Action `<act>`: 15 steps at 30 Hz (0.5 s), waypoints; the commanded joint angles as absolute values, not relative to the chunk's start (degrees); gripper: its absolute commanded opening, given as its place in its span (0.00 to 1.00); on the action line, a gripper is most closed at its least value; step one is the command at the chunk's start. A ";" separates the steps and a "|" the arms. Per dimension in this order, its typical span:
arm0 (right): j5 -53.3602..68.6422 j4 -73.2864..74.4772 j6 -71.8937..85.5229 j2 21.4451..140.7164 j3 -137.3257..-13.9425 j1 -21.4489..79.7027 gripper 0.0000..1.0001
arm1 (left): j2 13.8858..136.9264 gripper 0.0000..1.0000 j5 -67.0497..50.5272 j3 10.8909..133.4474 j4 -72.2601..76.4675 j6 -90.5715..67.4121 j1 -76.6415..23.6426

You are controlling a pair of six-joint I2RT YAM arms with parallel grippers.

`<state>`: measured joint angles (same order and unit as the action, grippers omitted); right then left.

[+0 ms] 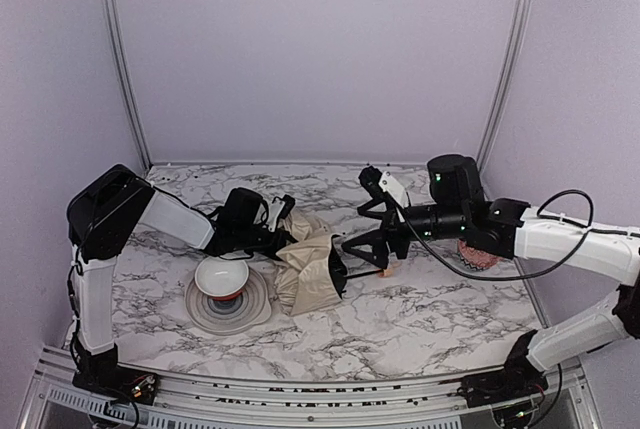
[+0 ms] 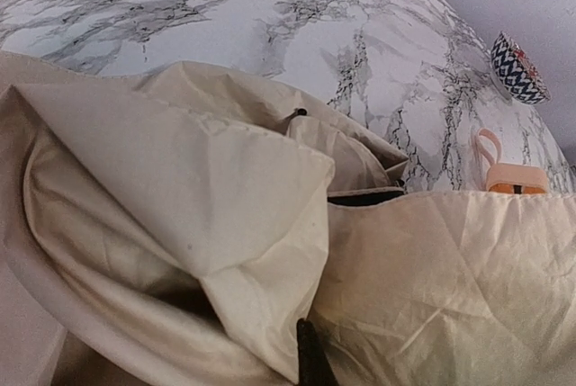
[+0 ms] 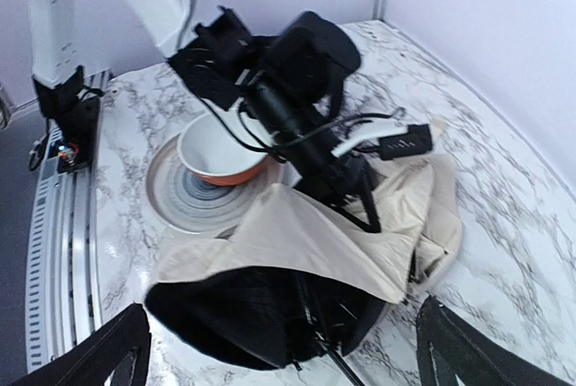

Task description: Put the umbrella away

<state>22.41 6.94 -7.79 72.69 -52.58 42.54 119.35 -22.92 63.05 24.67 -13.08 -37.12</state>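
top external | left tool (image 1: 283,233) pinches umbrella (image 1: 312,274); right tool (image 1: 365,259) agape

On the bench (image 1: 430,314), the umbrella (image 1: 312,274) lies just right of a bowl (image 1: 221,276) sitting on a plate (image 1: 250,314); a smaller bowl (image 2: 517,67) stands far right.

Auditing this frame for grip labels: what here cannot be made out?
Left gripper: tips mostly buried in umbrella fabric, every view.
Handle: top view, largely behind the right gripper; left wrist view, bottom hidden by fabric.
Patterned bowl: top view, behind the right arm; left wrist view, small.
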 commanded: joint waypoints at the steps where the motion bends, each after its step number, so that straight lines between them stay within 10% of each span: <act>1: 27.80 0.06 -13.15 73.41 -51.27 46.55 1.00 | 121.08 0.00 -23.93 63.72 21.47 -12.42 -37.95; 11: 33.29 6.95 -20.37 86.27 -60.74 47.68 0.90 | 120.63 0.00 -22.72 63.62 20.18 -11.22 -38.25; 15: 32.09 8.75 -21.17 88.66 -62.06 47.72 0.51 | 120.42 0.00 -22.68 63.69 19.72 -10.25 -38.32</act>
<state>31.11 5.32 -18.79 87.20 -58.85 47.35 119.35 -22.90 63.29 24.21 -12.08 -37.78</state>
